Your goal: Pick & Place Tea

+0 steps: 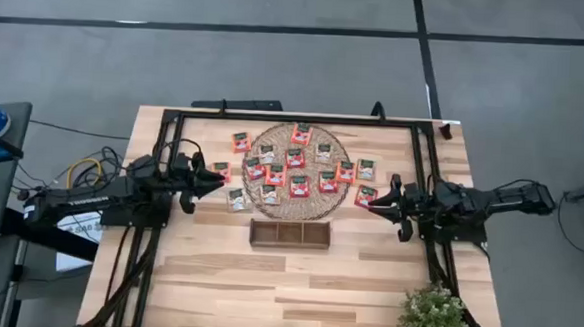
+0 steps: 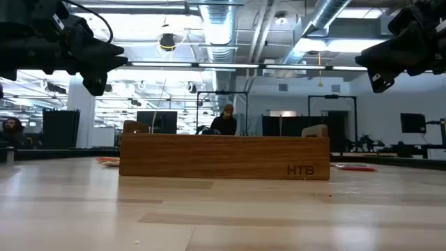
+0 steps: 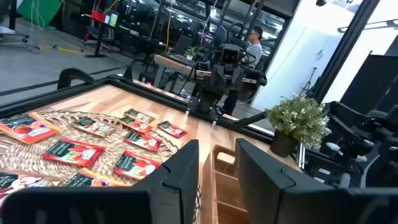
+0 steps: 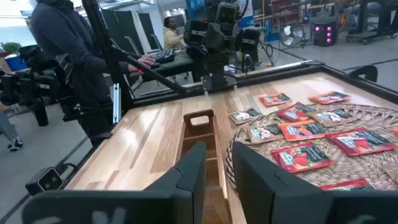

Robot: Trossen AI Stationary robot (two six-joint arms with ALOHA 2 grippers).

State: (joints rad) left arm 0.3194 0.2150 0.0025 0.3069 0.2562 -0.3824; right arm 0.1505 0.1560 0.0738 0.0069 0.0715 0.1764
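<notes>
Several flat tea sachets [image 1: 301, 134], mostly red-orange, lie on and around a round woven mat [image 1: 292, 210] at the table's middle. Some rest on bare wood beside it, such as one at the mat's left [image 1: 236, 198] and one at its right [image 1: 366, 195]. My left gripper [image 1: 219, 180] hovers open at the mat's left edge, its fingers [image 3: 186, 171] holding nothing. My right gripper [image 1: 372, 201] hovers open at the mat's right edge, also with nothing in it [image 4: 217, 155]. In the low view both hang above the table.
A brown three-compartment wooden tray [image 1: 289, 224] lies just in front of the mat, toward the near edge. A potted plant [image 1: 434, 316] stands at the near right corner. A black frame [image 1: 274, 118] borders the work area. People show in the room behind the table.
</notes>
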